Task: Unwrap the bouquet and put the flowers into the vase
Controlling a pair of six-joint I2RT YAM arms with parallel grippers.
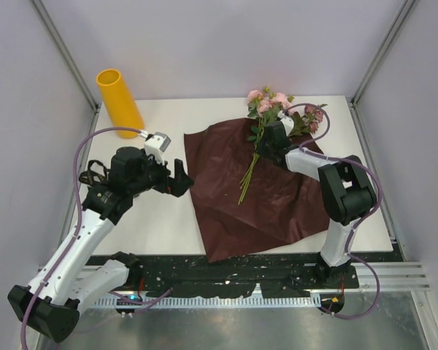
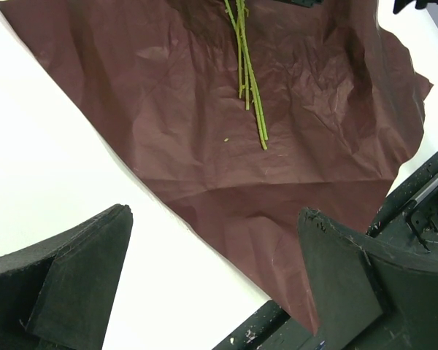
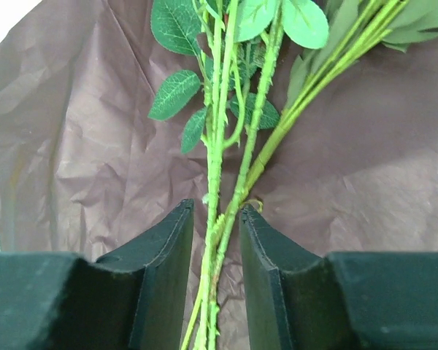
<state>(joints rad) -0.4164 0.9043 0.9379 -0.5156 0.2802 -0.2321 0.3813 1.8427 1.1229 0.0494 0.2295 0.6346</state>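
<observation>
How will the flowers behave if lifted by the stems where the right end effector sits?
Likely floppy: the flowers' stems are thin and separate, so they may splay or slip in the right end effector. Probably top-heavy: blooms and leaves bunch at the far end, so heads may droop. Probably light too.

Room left of the paper
Open tabletop (image 1: 157, 219) between wrapping paper (image 1: 226, 211) and vase (image 1: 119, 102); flowers (image 1: 266, 117) lie across the paper.
</observation>
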